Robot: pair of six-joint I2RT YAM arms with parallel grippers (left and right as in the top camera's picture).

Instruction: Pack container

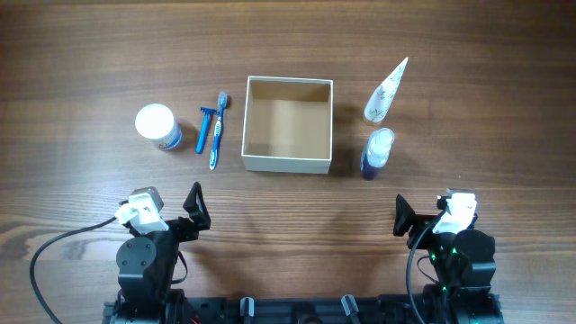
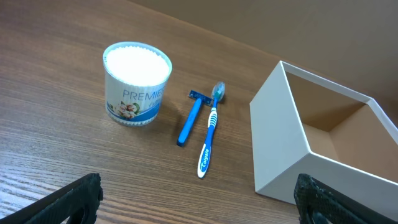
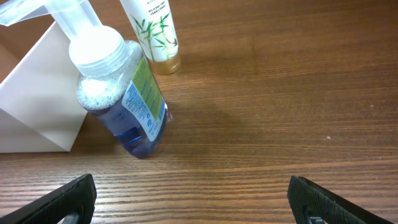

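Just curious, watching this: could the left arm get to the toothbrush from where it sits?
Probably yes. The toothbrush lies flat on bare table just ahead of the left arm, whose jaws stand open, with nothing between. The razor lies close beside it and might get bumped.

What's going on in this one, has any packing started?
Nothing is being handled yet. The left arm and right arm sit at the near table edge, jaws open and empty. The container stands empty mid-table. On its left-arm side are a white jar, a blue razor and a toothbrush; on the other side, a tube and a blue pump bottle. Packing has not begun.
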